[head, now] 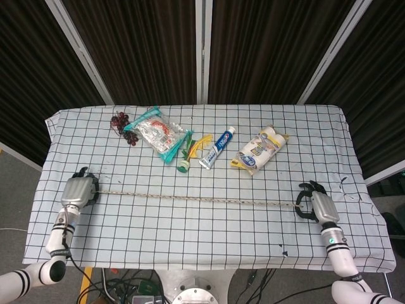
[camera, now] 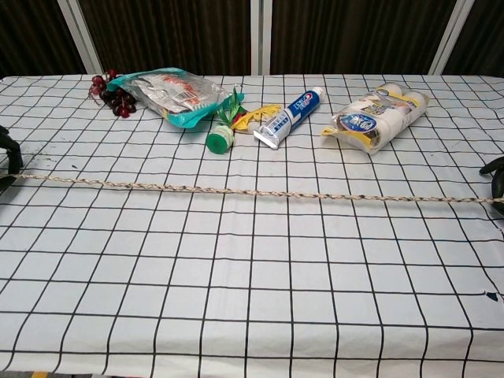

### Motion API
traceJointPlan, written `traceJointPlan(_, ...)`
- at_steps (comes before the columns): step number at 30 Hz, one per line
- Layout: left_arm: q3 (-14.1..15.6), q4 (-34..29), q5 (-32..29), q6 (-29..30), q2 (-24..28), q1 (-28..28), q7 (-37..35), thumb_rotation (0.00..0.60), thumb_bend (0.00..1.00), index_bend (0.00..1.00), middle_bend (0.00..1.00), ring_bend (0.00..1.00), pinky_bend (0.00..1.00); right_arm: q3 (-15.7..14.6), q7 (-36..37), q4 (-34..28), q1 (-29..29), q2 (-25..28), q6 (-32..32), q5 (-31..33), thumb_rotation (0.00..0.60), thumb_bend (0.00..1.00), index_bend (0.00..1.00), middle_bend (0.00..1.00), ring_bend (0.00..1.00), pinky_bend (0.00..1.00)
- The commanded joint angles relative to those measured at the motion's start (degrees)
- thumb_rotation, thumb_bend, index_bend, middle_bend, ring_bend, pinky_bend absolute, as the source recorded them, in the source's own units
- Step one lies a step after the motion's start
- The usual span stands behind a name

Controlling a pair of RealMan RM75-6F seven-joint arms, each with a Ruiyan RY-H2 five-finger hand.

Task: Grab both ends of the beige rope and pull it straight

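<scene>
We have the beige rope (head: 196,199) lying nearly straight across the near half of the table (head: 209,237), our left hand (head: 77,190) pinching its left end and our right hand (head: 314,204) its right (fingers curled round it). It looks light, limp and thin, so we judge the ends the right hold.

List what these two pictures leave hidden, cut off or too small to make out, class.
- Rope ends: head view, hidden inside the left hand and right hand.
- Both hands: chest view, cut off by the side edges, only dark fingers show.
- Print on the toothpaste tube and snack bag: too small in both views.
- Table legs: hidden by the checked cloth.
</scene>
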Motion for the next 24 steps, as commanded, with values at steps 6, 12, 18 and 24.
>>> traceJointPlan(6,0.0,0.0,-0.1,-0.2,-0.1,0.0,0.1,0.6,0.42,0.64,0.31,0.06,0.21,0.1,1.1,-0.4,0.0,0.7,-0.1,-0.8,0.6,0.3,0.26,0.09,0.0,0.0)
traceJointPlan(12,0.0,0.0,0.2,-0.2,-0.1,0.2,-0.3,0.6,0.42,0.64,0.31,0.06,0.21,0.0,2.0,-0.5,-0.2,1.4,0.4,-1.7,0.6,0.26,0.16,0.06,0.0,0.0)
traceJointPlan(18,0.0,0.0,0.2,-0.4,-0.1,0.1,-0.4,0.6,0.42,0.64,0.31,0.06,0.21,0.3,3.6,-1.9,-0.7,3.0,1.6,-2.8,0.6,0.24,0.11,0.05,0.0,0.0)
traceJointPlan(24,-0.1,0.2,0.2,-0.4,-0.2,0.1,-0.2,0.6,0.42,0.64,0.31,0.06,0.21,0.8,4.9,-4.6,-1.5,5.5,4.2,-4.0,0.6,0.23,0.1,0.04,0.0,0.0)
